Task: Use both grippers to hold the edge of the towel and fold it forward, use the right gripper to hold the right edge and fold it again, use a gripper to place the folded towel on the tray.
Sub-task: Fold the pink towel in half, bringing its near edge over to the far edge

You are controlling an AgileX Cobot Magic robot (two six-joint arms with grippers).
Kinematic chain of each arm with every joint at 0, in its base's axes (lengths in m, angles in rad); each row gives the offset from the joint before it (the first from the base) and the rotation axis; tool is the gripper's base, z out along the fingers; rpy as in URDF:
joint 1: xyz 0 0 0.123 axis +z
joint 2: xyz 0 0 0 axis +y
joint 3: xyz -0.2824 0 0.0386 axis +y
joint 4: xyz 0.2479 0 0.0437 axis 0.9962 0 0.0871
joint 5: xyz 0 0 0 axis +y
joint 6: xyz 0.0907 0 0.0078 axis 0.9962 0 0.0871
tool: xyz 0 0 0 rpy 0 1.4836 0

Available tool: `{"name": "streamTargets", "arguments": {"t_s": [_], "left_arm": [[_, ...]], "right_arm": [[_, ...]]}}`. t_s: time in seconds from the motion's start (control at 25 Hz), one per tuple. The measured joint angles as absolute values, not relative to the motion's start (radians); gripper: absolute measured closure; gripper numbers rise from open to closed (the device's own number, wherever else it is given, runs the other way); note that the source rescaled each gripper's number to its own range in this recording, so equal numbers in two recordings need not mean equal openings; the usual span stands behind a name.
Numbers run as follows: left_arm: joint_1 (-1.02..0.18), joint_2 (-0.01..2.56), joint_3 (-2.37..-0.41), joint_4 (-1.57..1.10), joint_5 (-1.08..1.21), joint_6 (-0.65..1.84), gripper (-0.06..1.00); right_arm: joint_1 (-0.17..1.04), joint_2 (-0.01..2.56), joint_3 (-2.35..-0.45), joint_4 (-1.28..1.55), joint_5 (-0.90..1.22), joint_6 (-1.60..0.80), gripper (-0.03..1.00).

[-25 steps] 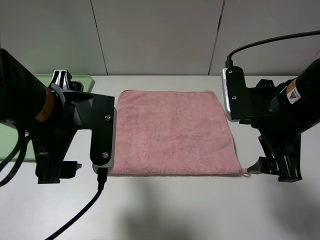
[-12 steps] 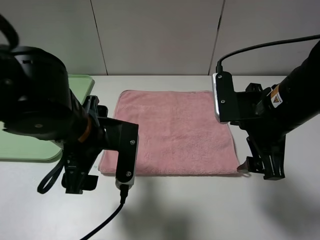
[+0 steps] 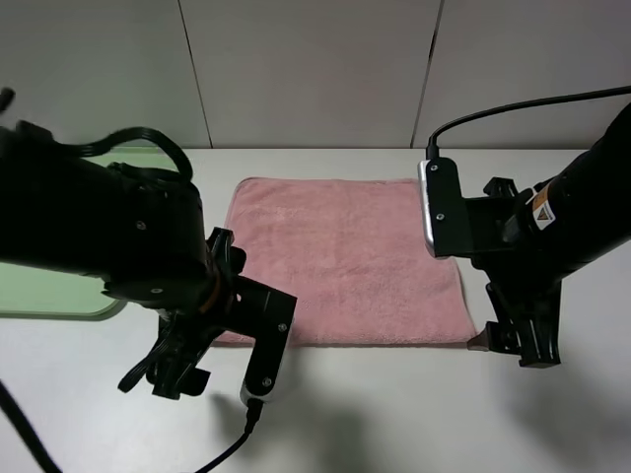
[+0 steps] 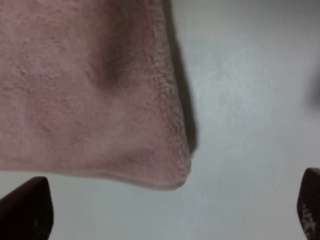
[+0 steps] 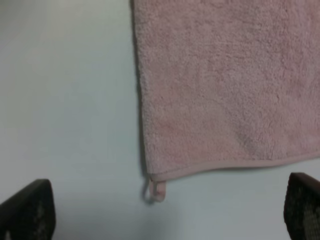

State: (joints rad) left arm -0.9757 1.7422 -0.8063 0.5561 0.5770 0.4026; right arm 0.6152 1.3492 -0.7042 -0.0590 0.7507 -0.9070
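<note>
We look down on the whole surface from high up, while each wrist camera looks down close on one near corner of the towel.

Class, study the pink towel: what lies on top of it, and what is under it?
Nothing lies on the towel. It is spread on the white table, whose surface beneath the cloth is hidden.

The left gripper swings from the towel's 9 o'clock side to its 7 o'clock corner, uncovering more tray; the right gripper edges in at 5 o'clock.
</note>
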Motion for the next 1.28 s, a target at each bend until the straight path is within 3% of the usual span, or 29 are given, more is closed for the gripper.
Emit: {"name": "streamTargets", "arguments": {"t_s": [0.48, 0.88, 1.28], "left_arm": [[-0.971, 1.866, -0.807, 0.683, 0.538, 0.404, -0.03], [-0.845, 1.877, -0.807, 0.695, 0.479, 0.404, -0.03], [-0.838, 1.877, -0.807, 0.664, 0.373, 0.404, -0.03]], "right_arm": [[0.615, 1.349, -0.704, -0.059, 0.742, -0.907, -0.03], [0.615, 1.349, -0.704, -0.059, 0.74, -0.907, -0.03], [0.615, 1.349, -0.704, -0.059, 0.74, -0.907, -0.03]]}}
